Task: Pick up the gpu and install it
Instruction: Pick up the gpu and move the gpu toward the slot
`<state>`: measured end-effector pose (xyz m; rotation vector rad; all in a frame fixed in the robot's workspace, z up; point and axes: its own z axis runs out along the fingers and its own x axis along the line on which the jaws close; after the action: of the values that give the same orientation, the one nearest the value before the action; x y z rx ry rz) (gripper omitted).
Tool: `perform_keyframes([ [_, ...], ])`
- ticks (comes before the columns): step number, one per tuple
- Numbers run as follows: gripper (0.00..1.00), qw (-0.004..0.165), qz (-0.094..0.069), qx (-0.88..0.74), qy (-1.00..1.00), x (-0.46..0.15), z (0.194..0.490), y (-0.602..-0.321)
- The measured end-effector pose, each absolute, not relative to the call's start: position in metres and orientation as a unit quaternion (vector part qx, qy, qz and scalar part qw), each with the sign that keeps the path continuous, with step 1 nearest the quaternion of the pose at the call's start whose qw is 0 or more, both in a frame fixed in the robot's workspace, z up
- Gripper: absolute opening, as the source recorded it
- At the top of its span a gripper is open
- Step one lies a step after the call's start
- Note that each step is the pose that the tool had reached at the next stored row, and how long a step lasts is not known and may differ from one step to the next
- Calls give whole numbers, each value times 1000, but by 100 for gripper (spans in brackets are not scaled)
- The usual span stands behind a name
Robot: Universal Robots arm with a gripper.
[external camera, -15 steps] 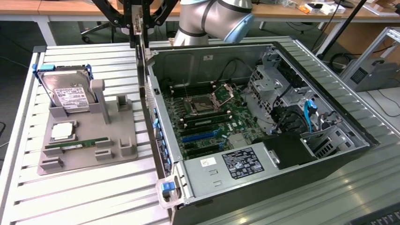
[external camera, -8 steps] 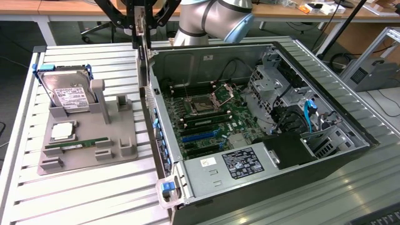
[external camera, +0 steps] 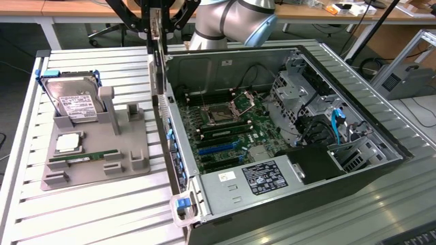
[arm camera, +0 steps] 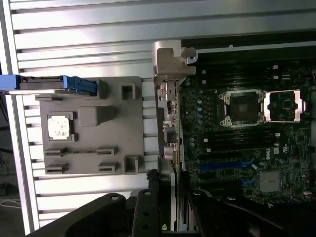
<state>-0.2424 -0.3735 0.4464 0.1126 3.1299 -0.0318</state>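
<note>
The gpu [external camera: 160,61] hangs edge-on, a thin dark card with a silvery metal bracket. It is in the air over the left side wall of the open computer case [external camera: 354,127], between the grey holder and the motherboard [external camera: 228,125]. My gripper [external camera: 161,25] is shut on its upper end, black fingers on either side. In the wrist view the gpu [arm camera: 169,108] runs as a narrow strip from its bracket end down between my gripper [arm camera: 170,202] fingers, along the motherboard's [arm camera: 247,138] edge. Blue expansion slots [external camera: 216,148] lie on the board below.
A grey holder [external camera: 95,153] on the slatted table carries a hard drive [external camera: 75,104], a processor chip [external camera: 69,143] and a green memory stick [external camera: 85,157]. Inside the case are a power supply [external camera: 262,178], drive cages [external camera: 299,97] and cables [external camera: 337,127].
</note>
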Motion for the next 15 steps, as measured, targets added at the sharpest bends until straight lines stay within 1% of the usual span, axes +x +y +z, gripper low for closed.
perform_keyframes([
  [15, 27, 5, -12, 36, 999, -237, 444, -374],
])
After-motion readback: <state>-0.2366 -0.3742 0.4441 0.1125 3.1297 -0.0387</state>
